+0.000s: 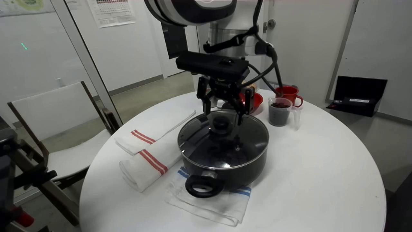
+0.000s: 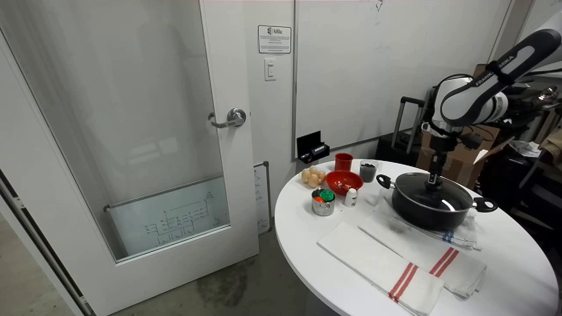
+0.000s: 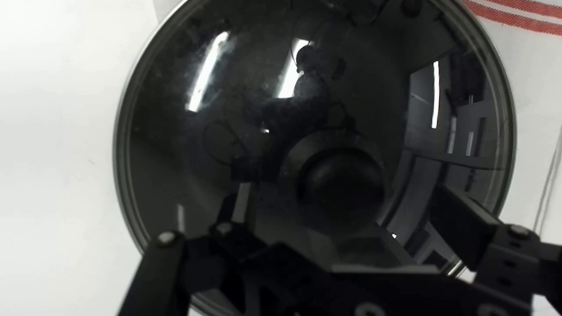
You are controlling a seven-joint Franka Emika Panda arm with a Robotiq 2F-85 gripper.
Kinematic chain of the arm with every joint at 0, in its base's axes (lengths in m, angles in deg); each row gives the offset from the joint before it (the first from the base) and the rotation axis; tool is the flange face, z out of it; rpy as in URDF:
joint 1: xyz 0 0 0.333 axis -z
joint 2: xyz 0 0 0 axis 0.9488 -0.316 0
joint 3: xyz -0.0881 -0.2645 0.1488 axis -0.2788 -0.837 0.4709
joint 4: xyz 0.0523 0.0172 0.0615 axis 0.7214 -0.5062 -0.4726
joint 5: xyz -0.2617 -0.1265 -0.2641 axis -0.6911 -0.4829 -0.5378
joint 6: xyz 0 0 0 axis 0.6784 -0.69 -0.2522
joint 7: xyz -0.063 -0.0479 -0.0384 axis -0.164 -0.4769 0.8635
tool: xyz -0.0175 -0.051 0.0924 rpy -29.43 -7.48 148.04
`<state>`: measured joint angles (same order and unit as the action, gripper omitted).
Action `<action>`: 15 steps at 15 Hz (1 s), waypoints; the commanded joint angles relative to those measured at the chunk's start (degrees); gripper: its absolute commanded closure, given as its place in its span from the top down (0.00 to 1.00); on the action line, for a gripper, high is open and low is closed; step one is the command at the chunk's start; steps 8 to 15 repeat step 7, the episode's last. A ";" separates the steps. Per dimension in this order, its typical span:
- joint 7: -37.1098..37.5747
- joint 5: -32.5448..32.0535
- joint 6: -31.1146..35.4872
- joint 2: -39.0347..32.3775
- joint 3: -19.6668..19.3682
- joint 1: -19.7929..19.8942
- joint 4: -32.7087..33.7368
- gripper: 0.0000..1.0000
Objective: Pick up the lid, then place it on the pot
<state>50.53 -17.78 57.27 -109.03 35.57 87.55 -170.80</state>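
The lid (image 1: 222,148) lay flat on the pot (image 1: 248,175), directly below the pincer (image 1: 225,121), in both exterior views. The pincer was unclenched: its fingers (image 3: 459,226) stood well apart, one left and one right of the lid's dark knob (image 3: 342,188), with a gap on each side in the wrist view. Whether either finger touched the lid I could not tell.

Beneath the pot, on the round white surface (image 1: 309,180), lay a folded blue-striped towel (image 1: 207,209). In an exterior view, a black loop handle (image 1: 204,195) jutted from the pot's near side, two red-striped towels (image 1: 172,149) lay to the left, one of them just beside the pot, and to the far right stood a measuring cup (image 1: 277,116), with a red mug (image 1: 289,93) beyond it. In an exterior view, a red bowl (image 2: 338,179), a white bottle (image 2: 351,198), a metal cup (image 2: 322,208) and a cluster of round, pale things (image 2: 312,176) were left of the pot.
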 commanded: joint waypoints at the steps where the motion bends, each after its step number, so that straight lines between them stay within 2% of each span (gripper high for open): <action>1: 0.35 0.81 0.80 0.97 0.04 -0.23 -0.80 1.00; 7: 0.53 0.75 1.20 3.86 0.06 -0.65 -3.35 1.00; 15: 0.53 0.75 1.20 3.86 0.06 -0.65 -3.35 1.00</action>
